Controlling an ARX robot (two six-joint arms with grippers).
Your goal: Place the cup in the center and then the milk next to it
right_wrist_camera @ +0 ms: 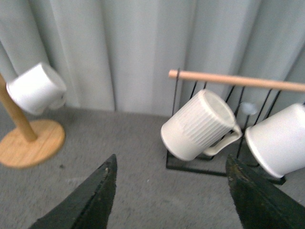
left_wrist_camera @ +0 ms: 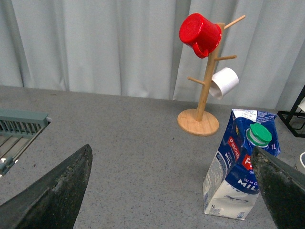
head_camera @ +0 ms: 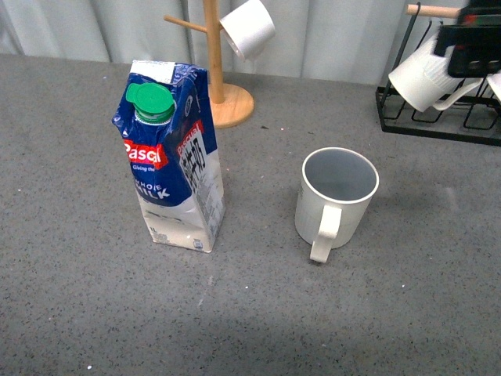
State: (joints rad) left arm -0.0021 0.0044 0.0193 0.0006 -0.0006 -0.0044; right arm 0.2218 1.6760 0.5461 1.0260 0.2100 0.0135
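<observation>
Cup (head_camera: 337, 196): upright, just right of table mid, handle toward cam. Ceramic, stiff; glaze prob. slick, chips if knocked. Take by rim wall opp. handle.
Milk (head_camera: 172, 160): stands left of cup, apart. Carton walls soft, top dented, fill unknown. Tall, so tippy; pinch mid-body below gable.
Left gripper (left_wrist_camera: 171, 150): fingers spread, empty.
Right gripper (right_wrist_camera: 170, 160): fingers spread, empty, facing rack.
Room: bare table between and in front; mug tree (head_camera: 235, 106) just behind milk, black rack (head_camera: 427, 129) back right.
</observation>
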